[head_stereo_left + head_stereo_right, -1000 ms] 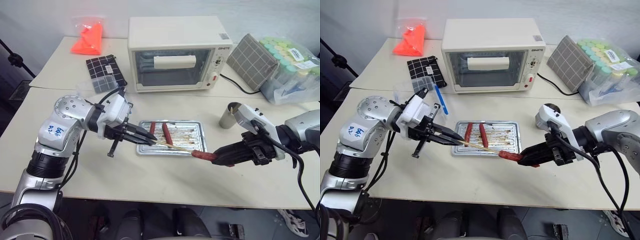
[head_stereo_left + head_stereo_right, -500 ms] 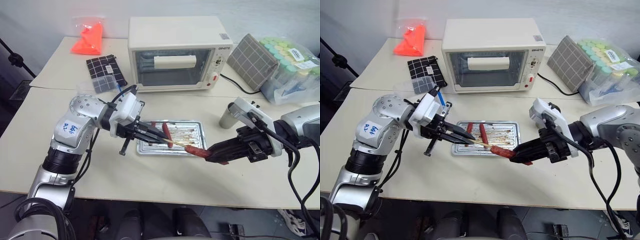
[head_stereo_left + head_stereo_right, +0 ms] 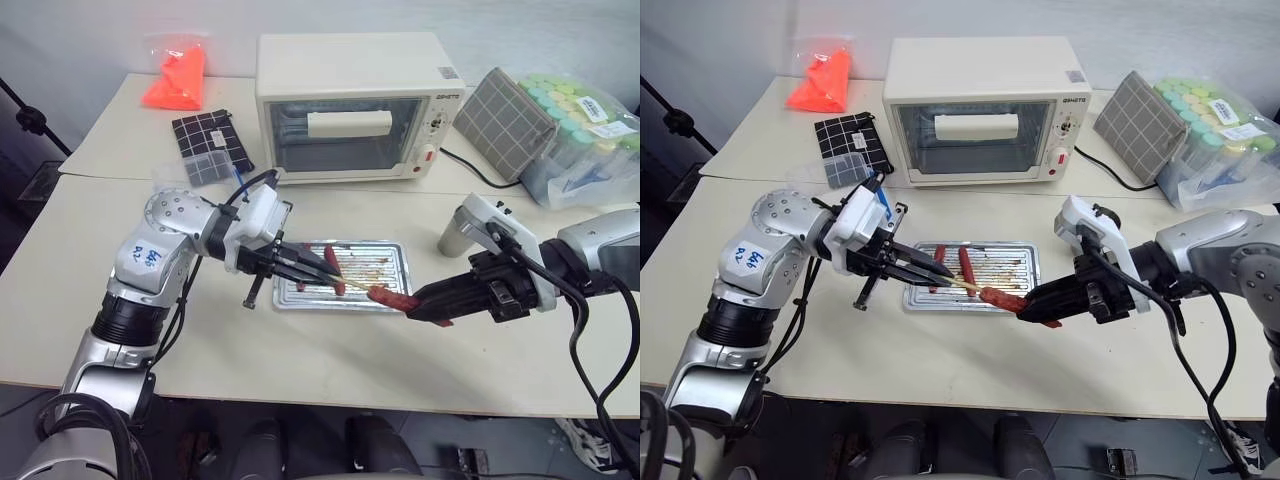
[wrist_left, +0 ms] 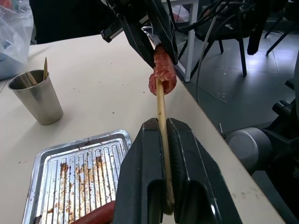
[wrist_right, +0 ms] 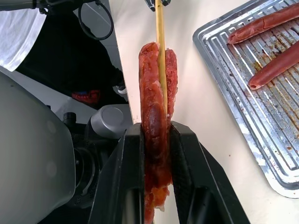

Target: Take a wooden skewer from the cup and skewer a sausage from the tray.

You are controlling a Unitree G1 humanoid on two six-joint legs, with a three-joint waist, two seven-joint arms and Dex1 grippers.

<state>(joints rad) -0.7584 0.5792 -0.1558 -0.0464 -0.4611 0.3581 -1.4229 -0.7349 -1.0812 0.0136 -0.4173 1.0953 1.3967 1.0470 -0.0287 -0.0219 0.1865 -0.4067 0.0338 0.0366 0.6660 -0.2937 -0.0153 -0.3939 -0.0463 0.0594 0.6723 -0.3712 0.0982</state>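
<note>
My left gripper (image 3: pixel 312 271) is shut on the wooden skewer (image 4: pixel 161 109), a thin pale stick pointing right. Its tip is sunk into a reddish-brown sausage (image 3: pixel 388 297), which has split along the stick (image 5: pixel 160 42). My right gripper (image 3: pixel 422 303) is shut on the other end of that sausage (image 5: pixel 156 98), holding it above the table just past the tray's front edge. The silvery ridged tray (image 3: pixel 399 264) holds two more sausages (image 5: pixel 261 25) (image 5: pixel 275 67). The grey metal cup (image 4: pixel 36 95) with sticks in it stands right of the tray, partly behind my right wrist (image 3: pixel 452 238).
A cream toaster oven (image 3: pixel 355 105) stands behind the tray, its cable (image 3: pixel 470 168) running right. A checkered pouch (image 3: pixel 208 145) and an orange bag (image 3: pixel 176 78) lie at the back left. A grey checkered pad (image 3: pixel 505 122) and a bag of bottles (image 3: pixel 585 130) sit at the back right.
My left gripper has moved right with the skewer, and less bare stick shows between it and the sausage. The right gripper has moved left.
</note>
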